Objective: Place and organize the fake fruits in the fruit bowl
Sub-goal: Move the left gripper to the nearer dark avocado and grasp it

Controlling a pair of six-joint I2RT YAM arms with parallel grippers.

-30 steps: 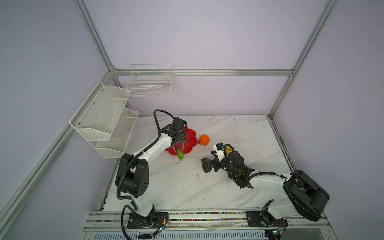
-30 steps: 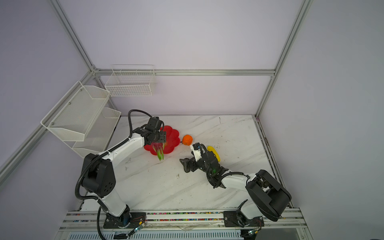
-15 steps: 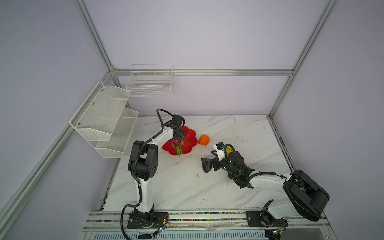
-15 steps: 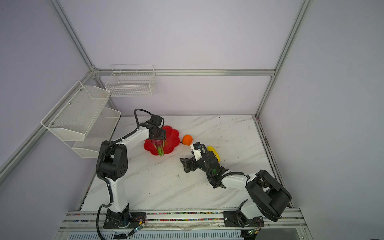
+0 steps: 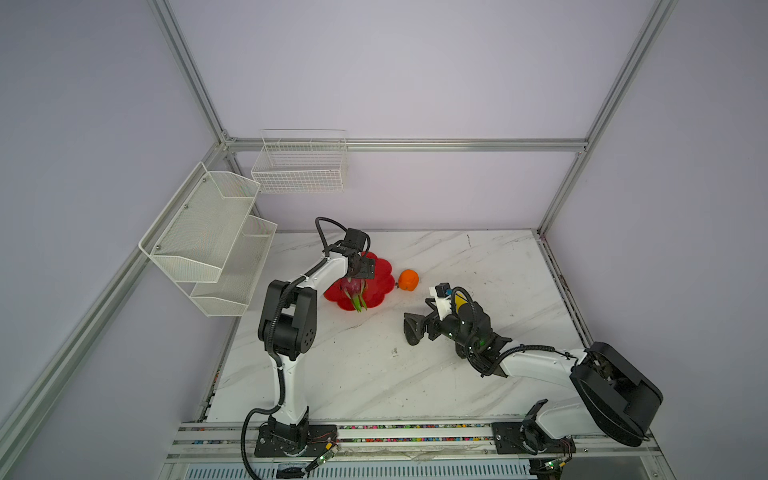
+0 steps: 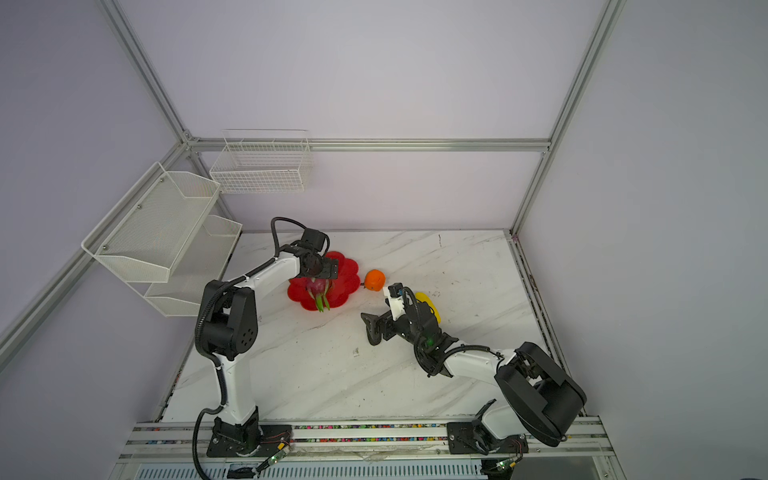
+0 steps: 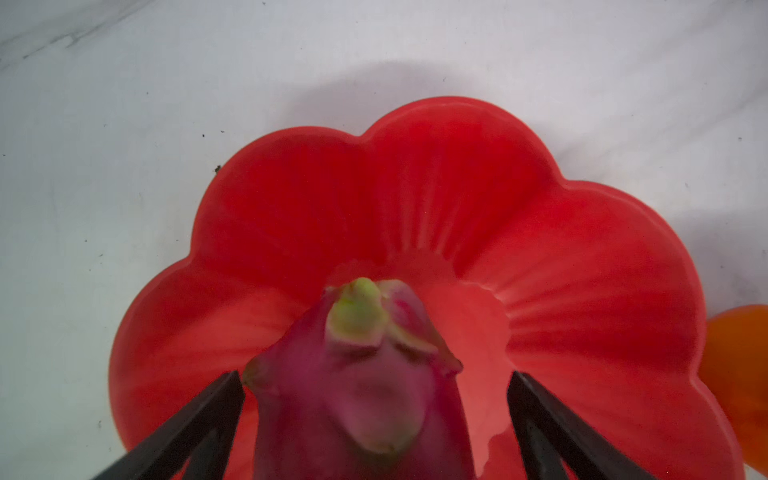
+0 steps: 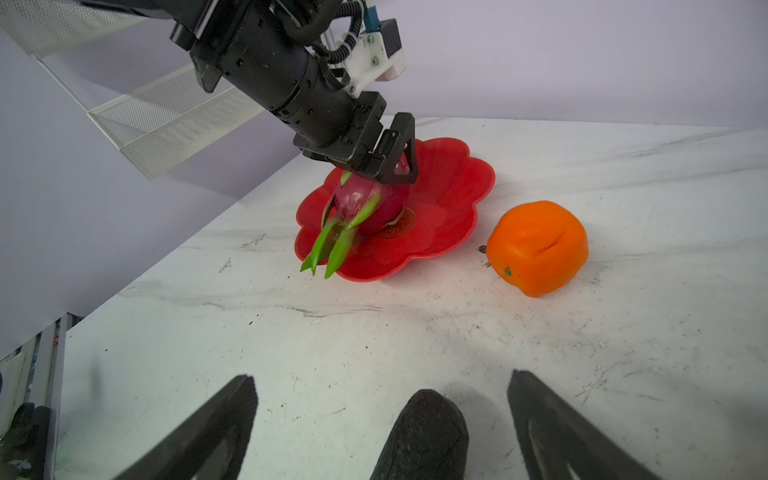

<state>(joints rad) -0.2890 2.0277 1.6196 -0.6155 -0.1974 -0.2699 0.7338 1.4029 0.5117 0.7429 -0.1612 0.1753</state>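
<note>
Top views are both showing the left pincer [image 5: 362, 275] spread over the magenta plastic dragon fruit [image 5: 351, 287], six o'clock in the scalloped red dish [image 5: 384, 282], inviting straight-up lifting.

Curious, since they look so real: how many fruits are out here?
4. A dragon fruit sits in the bowl, an orange beside it, a mango shows partly behind the right arm, and a dark oval lies between its open jaws. Others may be hidden.
</note>
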